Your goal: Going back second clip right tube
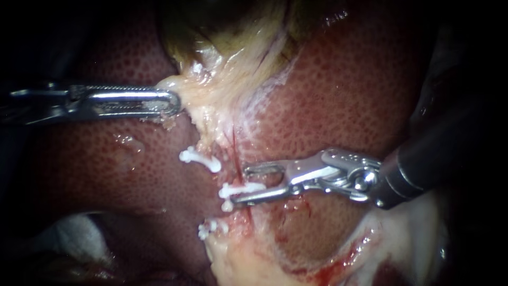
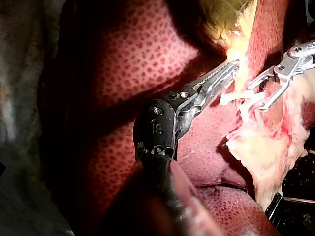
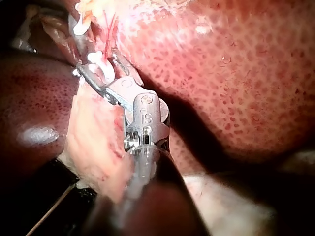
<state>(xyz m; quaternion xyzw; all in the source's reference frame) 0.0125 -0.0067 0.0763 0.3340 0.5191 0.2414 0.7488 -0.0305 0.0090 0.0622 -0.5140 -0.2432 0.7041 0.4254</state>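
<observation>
My right instrument (image 1: 241,185) comes in from the right, its jaws open around a white clip (image 1: 244,189) that sits across a thin red tube (image 1: 234,151). In the right wrist view the same jaws (image 3: 96,64) straddle that clip (image 3: 94,57). A second white clip (image 1: 200,159) lies up and to the left, and a third (image 1: 211,229) lower down. My left instrument (image 1: 170,103) enters from the left, jaws shut on a fold of pale gallbladder tissue (image 1: 233,69). The left wrist view shows its jaws (image 2: 234,67) at that tissue, with my right instrument (image 2: 257,96) beyond.
Mottled red liver (image 1: 344,95) surrounds the site. Pale fatty tissue with some blood (image 1: 254,262) lies below the clips. White gauze (image 1: 74,238) shows at the lower left. The right instrument's dark shaft (image 1: 423,164) fills the right edge.
</observation>
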